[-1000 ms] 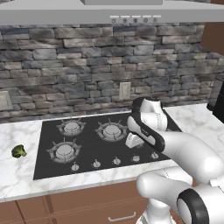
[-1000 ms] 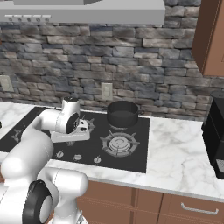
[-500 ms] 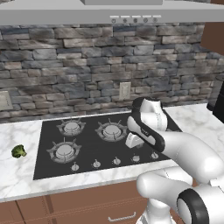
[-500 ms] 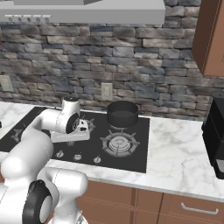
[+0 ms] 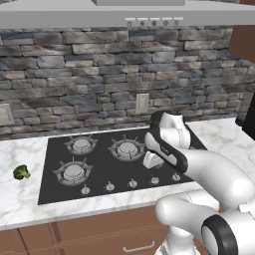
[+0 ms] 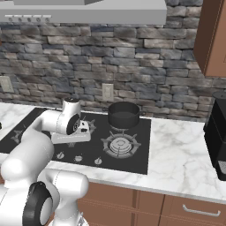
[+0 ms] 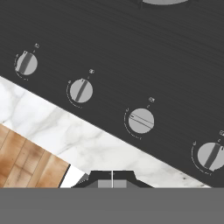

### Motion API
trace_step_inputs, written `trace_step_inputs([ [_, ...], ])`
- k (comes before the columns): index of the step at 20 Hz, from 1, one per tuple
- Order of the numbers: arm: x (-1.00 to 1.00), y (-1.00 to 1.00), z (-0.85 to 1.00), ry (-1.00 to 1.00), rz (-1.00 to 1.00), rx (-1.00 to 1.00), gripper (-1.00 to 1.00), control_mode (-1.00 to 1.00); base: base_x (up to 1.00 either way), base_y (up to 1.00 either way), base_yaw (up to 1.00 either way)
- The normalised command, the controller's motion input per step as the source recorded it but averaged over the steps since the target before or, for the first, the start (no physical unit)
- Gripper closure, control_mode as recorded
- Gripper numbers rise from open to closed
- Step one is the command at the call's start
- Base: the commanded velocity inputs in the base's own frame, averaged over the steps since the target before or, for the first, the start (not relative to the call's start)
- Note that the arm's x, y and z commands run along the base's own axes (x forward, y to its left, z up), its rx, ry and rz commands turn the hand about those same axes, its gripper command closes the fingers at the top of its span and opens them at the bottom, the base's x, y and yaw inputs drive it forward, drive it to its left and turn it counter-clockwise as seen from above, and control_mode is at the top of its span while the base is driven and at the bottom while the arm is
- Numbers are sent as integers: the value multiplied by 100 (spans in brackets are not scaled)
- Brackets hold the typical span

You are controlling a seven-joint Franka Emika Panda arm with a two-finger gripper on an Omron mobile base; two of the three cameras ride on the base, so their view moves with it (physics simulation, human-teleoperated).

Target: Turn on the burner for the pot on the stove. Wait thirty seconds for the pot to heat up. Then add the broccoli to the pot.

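Four knobs show in the hand view, in a slanting row on the black stove (image 7: 131,39) just ahead of the gripper (image 7: 112,180). The knob nearest the gripper (image 7: 141,120) has its line turned a different way from the other three. One knob at the far side of that view (image 7: 211,155) is cut off by the picture's edge. A round grey burner edge at the top is also cut off, so it is hard to tell which burner it is.

The gripper is shut tight, with its two dark tips pressed together, and it holds nothing. It hangs above the white marble counter (image 7: 87,140) at the stove's front edge, not touching any knob. From the base cameras the gripper's tips are hidden behind the white arm, so only the hand (image 5: 152,160) can be seen over the front part of the stove (image 5: 99,169).

The pot (image 6: 124,115) sits on a back burner, beyond the gripper and to its right. What is inside cannot be seen from here. In the left base view the arm covers the pot.

The broccoli (image 5: 21,172) lies on the counter (image 5: 20,199), well apart from the gripper, far off to its left past the stove's edge. It is small and its stem is hard to make out.

A dark machine (image 6: 217,141) stands far right of the gripper, cut off at the picture's edge.
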Motion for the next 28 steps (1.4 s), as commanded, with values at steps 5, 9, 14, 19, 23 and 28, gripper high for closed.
trace_step_inputs([
  [5, 0, 0, 0, 0, 0, 0, 100, -100, 0, 0, 0],
  [9, 0, 0, 0, 0, 0, 0, 100, -100, 0, 0, 0],
  [14, 0, 0, 0, 0, 0, 0, 100, -100, 0, 0, 0],
  [19, 0, 0, 0, 0, 0, 0, 100, -100, 0, 0, 0],
  [23, 0, 0, 0, 0, 0, 0, 100, -100, 0, 0, 0],
  [28, 0, 0, 0, 0, 0, 0, 100, -100, 0, 0, 0],
])
